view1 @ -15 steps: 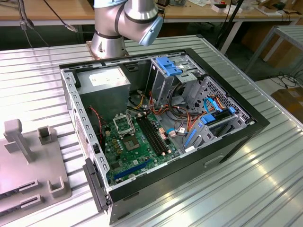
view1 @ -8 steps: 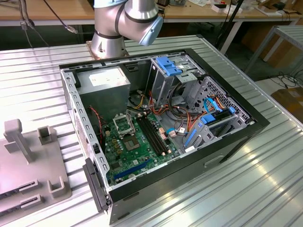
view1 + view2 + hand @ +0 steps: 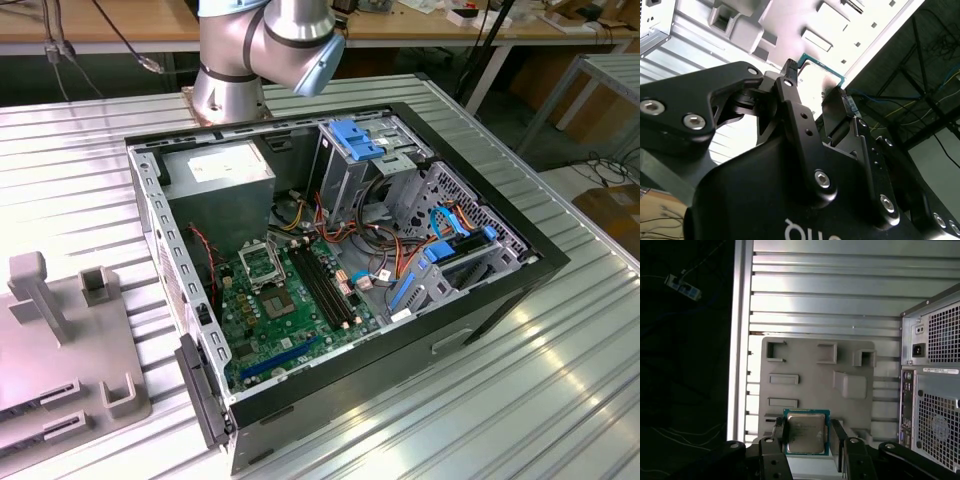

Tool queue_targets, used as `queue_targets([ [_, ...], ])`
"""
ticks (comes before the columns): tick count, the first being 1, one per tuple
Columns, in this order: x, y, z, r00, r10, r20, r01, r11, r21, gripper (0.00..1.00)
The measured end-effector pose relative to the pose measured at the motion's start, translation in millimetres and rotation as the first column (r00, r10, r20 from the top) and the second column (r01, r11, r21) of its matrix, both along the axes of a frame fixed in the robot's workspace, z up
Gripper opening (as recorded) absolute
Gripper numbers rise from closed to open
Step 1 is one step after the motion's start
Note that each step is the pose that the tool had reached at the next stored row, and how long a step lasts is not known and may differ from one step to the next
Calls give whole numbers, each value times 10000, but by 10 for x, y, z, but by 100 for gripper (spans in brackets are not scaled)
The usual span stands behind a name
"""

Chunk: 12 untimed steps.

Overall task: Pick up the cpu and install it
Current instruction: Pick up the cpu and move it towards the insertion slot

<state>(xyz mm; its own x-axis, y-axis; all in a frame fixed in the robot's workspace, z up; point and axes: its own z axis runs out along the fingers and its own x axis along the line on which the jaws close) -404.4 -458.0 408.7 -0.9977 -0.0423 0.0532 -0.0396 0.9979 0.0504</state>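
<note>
We see a silver metal table [image 3: 560, 400] with long ridges running across it. An open computer case [image 3: 350, 400] lies on its side in the middle of the exterior view, and its green board [image 3: 290, 320] faces up. Low at the exterior view's left, a grey tray [image 3: 60, 370] with little slots and posts sits on the table. The thick grey base of the arm [image 3: 270, 45] stands at the top of the frame, just behind the case. Wooden benches [image 3: 100, 20] run along the back of the room. Past the table's edge the floor [image 3: 685, 390] is dark.

In the first wrist view the gripper [image 3: 808, 426] hangs above the grey tray, well clear of it. Its two black fingers [image 3: 780, 432] press on two opposite sides of the cpu [image 3: 806, 432] and pinch it. The cpu is up in the air over the tray, and the back of the computer case, with its vent holes, is near.

The cpu's silver face looks toward the camera, with a thin green rim all round. It is held flat, level with the tray. It is almost square, so no side is clearly the long one. Its sides run straight with the tray's sides. In the second wrist view we see its green edge between the fingertips.
</note>
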Motion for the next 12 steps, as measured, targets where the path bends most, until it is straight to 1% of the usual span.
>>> queue_targets([
  [12,152,0,0,10000,0,0,0,10000,0,45],
])
